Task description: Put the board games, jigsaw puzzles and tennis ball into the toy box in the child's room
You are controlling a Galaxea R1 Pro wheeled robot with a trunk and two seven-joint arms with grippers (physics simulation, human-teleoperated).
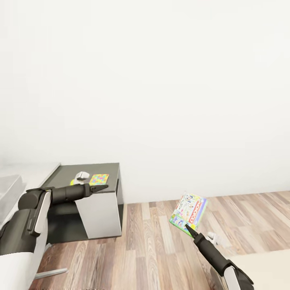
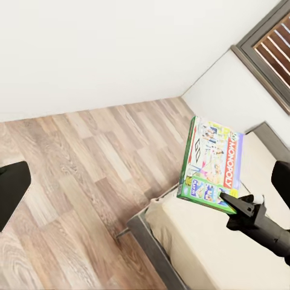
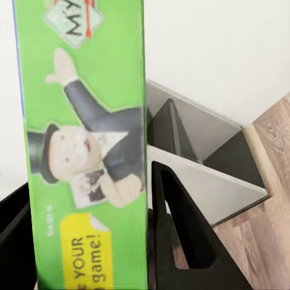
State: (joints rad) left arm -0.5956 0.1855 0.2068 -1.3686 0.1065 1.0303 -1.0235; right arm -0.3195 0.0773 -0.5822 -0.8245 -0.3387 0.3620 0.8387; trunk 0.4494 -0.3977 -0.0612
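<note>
My right gripper is shut on the lower corner of a green-edged Monopoly board game, holding it tilted above the wood floor near the bed. The left wrist view shows this board game pinched by the right gripper. In the right wrist view its green edge sits between the dark fingers. My left gripper hovers open and empty over the table's dark top. A jigsaw puzzle lies flat there. A yellow-green bit, maybe the tennis ball, peeks from behind my left arm.
A small white part of my left wrist shows beside the puzzle. A greyish bin edge shows on the light grey tabletop at far left. Open wood floor lies between table and bed. A grey-framed window is above the bed.
</note>
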